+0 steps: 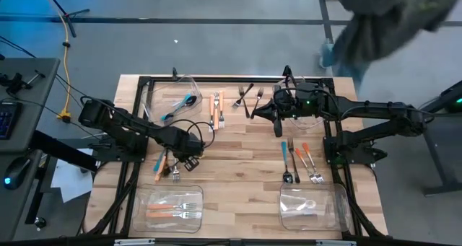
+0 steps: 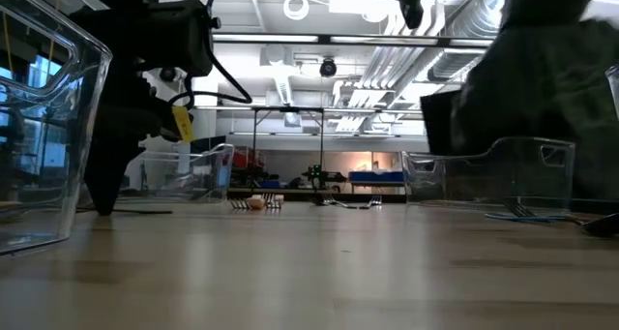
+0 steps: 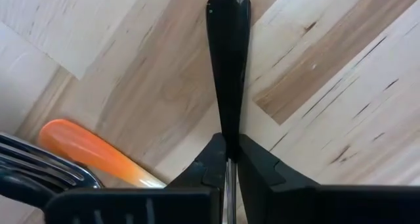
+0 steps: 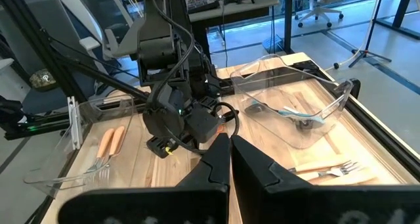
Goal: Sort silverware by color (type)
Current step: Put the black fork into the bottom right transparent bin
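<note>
Left pincer is down on the worktop at left centre, fingers closed on the thin neck of a black utensil, whose handle lies flat on the wood. An orange handle lies just beside it. Judgement: lift straight up, slowly, so the narrow neck does not swivel in the grip, and clear the orange piece before travelling to the bin chosen for black ware. Three black forks lie at the far edge. Right pincer waits raised over centre-right, fingers together, empty.
</note>
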